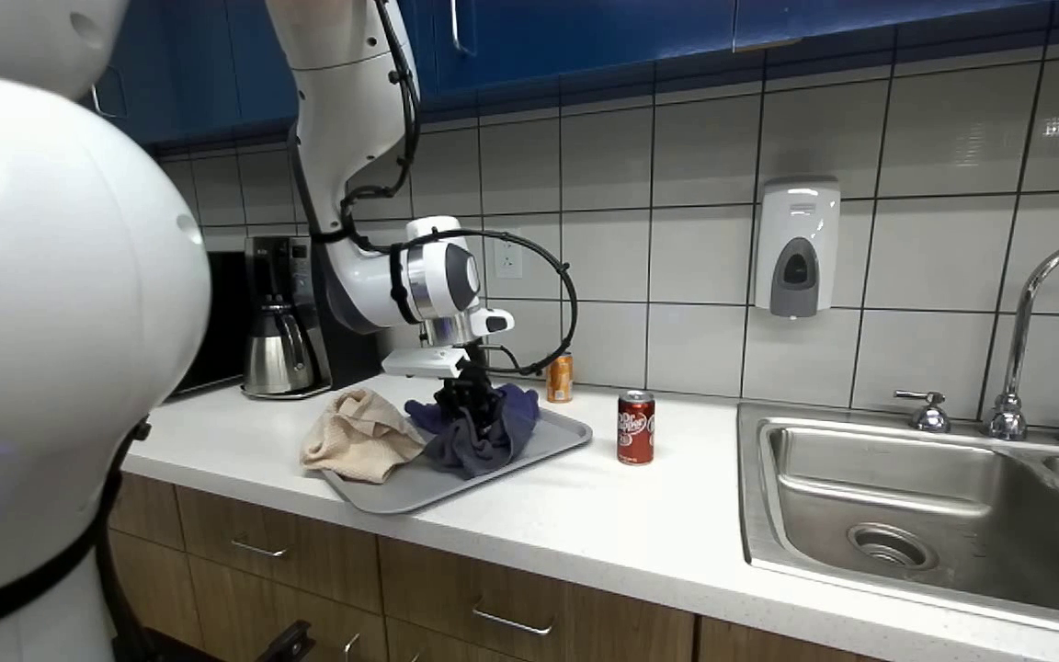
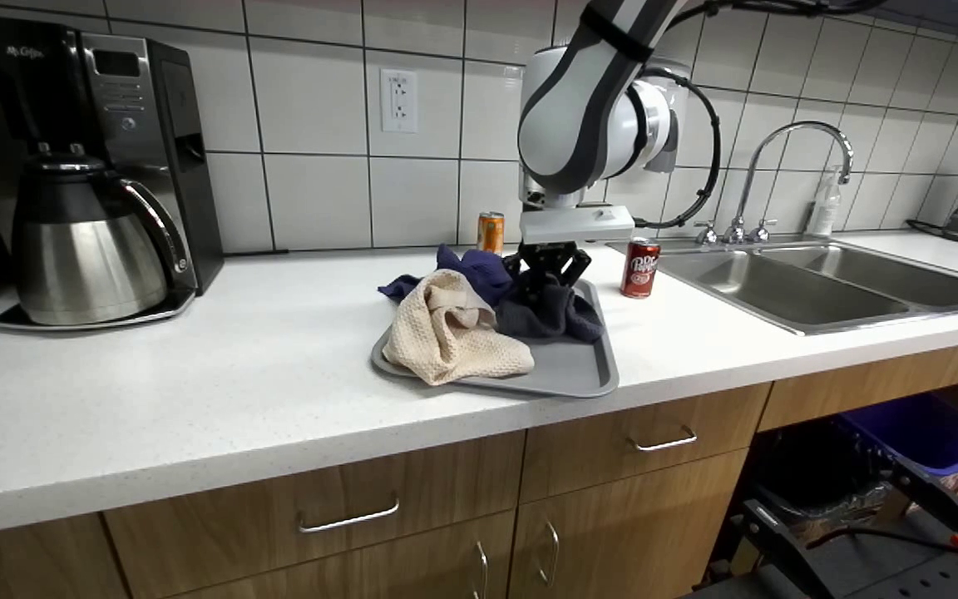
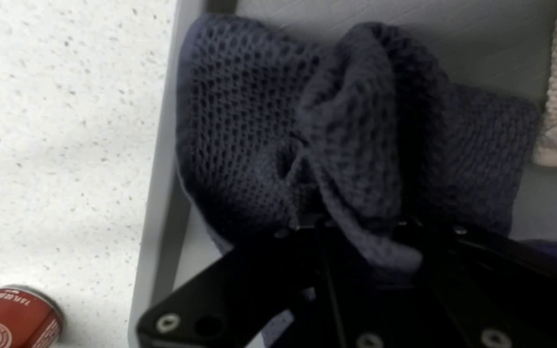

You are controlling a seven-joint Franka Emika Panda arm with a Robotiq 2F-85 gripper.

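My gripper points down over the right part of a grey tray. Its fingers are closed around a raised fold of a dark grey waffle cloth; the fold stands up between the fingers in the wrist view. The dark grey cloth still rests on the tray. A navy cloth lies behind it, and a crumpled beige cloth lies beside them at the tray's other side. Both show in both exterior views. The fingertips are partly hidden by cloth and shadow.
A red Dr Pepper can stands beside the tray; an orange can stands behind it by the wall. A metal sink with a faucet lies further along. A coffee maker stands at the opposite end. The counter edge runs along the front.
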